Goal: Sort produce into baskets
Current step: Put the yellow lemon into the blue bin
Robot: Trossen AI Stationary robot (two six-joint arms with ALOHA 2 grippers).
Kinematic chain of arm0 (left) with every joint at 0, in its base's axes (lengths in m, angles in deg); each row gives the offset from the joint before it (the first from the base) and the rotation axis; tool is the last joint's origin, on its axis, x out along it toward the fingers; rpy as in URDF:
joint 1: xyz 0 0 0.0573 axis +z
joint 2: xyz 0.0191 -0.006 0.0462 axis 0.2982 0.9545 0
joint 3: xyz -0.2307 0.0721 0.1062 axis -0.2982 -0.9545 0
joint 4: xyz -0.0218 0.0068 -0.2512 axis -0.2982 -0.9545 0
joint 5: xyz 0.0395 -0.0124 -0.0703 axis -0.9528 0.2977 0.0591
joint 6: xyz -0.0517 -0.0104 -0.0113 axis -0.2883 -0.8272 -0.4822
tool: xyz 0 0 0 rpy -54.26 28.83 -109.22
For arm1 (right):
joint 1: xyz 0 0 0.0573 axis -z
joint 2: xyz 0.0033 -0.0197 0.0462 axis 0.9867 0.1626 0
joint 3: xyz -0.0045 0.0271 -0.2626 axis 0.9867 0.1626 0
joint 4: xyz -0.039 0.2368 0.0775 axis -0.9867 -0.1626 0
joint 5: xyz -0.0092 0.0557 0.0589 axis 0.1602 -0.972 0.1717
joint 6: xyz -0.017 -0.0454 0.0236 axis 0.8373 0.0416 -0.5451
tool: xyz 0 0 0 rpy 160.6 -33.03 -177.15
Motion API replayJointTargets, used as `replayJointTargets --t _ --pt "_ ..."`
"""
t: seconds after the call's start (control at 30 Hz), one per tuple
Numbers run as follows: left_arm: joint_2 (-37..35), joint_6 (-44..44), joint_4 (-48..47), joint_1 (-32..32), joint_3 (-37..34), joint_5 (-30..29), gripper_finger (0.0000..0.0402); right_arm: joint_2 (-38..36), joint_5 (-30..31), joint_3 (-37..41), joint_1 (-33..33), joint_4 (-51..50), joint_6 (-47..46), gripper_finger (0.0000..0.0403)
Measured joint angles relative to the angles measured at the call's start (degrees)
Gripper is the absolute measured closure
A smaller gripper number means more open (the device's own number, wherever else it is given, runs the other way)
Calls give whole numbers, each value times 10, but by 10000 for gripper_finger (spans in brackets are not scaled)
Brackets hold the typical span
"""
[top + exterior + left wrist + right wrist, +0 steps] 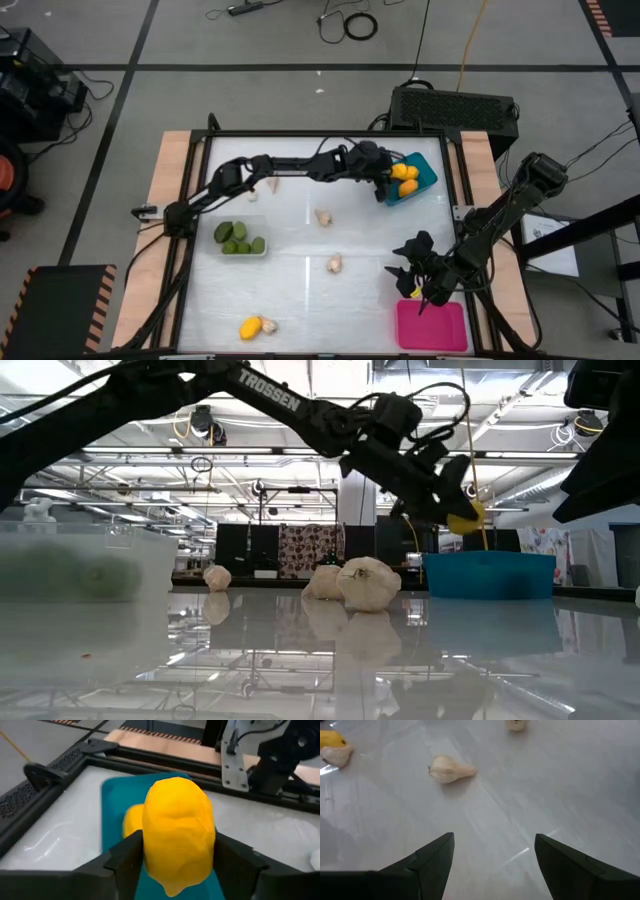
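Observation:
My left gripper point(390, 188) is over the teal-blue basket point(425, 165) at the far right, shut on a yellow-orange piece point(177, 832); the low view shows that piece point(466, 518) above the basket point(490, 575). Another yellow piece point(131, 820) lies in the basket. My right gripper point(494, 852) is open and empty above the table, near the pink basket point(432, 328). Green pieces point(238, 238) lie in the clear basket point(262, 228). Garlic pieces point(323, 216) point(335, 264) lie loose on the table. My left gripper pinches the yellow-orange piece by its two opposite sides point(150, 845) between its two fingers. The piece stands out beyond the fingertips. It is lifted clear, above the teal-blue basket.
More garlic lies at the far left point(252, 195) point(275, 183). A yellow piece point(250, 327) and a garlic piece point(268, 325) lie together near the front edge. A small pale piece point(413, 293) shows at the pink basket's far edge. A black frame point(300, 133) borders the table.

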Motion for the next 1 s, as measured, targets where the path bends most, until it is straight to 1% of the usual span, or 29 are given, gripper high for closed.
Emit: replayJointTargets --t 0.1,0.2,0.27,0.37,0.5,0.67,0.77,0.83,0.87,0.93,1.0 --pt "-2 4 -19 4 1 5 144 0 0 0 1 -2 0 133" --pt "-4 14 -50 4 0 6 116 -4 0 0 6 -2 13 133" --pt "-7 15 -60 4 6 6 105 -5 2 0 11 0 18 133" --pt "-21 26 -128 6 34 5 99 -9 2 0 20 -2 16 133" --pt "-65 30 -292 7 80 5 98 -14 6 0 32 -4 27 133" --pt "-147 29 -546 3 92 5 98 -17 20 0 63 5 86 133" --pt "-180 12 -729 -24 91 13 98 -17 20 0 84 26 130 133" --pt "-198 -16 -827 -55 84 14 98 -17 19 0 96 48 170 133" --pt "-212 -32 -849 -71 77 4 98 -17 19 0 102 63 193 133" --pt "-253 -64 -845 -109 37 -21 98 -17 18 0 114 92 239 133" --pt "-302 -90 -832 -149 -9 -30 98 -17 16 0 124 123 270 133"
